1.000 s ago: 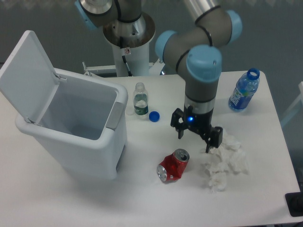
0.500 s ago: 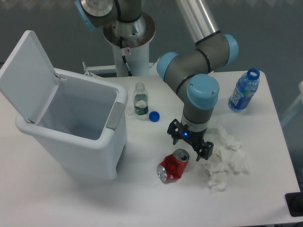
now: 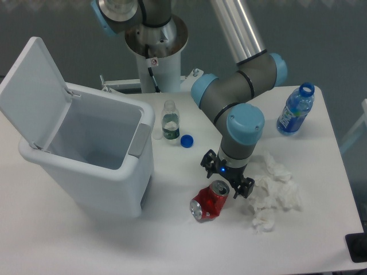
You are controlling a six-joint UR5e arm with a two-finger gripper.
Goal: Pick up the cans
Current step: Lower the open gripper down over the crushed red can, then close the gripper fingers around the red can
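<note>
A crushed red soda can (image 3: 209, 201) with silver ends lies on its side on the white table, near the front middle. My gripper (image 3: 227, 179) hangs just above and to the right of the can's upper end. It is open, with one finger (image 3: 206, 163) to the upper left and the other (image 3: 247, 189) to the lower right. It holds nothing.
A white bin (image 3: 86, 149) with its lid up stands at the left. A small clear bottle with a green label (image 3: 170, 121) and a blue cap (image 3: 186, 140) sit behind the can. Crumpled white tissue (image 3: 272, 192) lies right of the gripper. A blue water bottle (image 3: 296, 109) stands at the back right.
The gripper has moved down and to the left, from over the tissue toward the can's upper end. The can has not moved.
</note>
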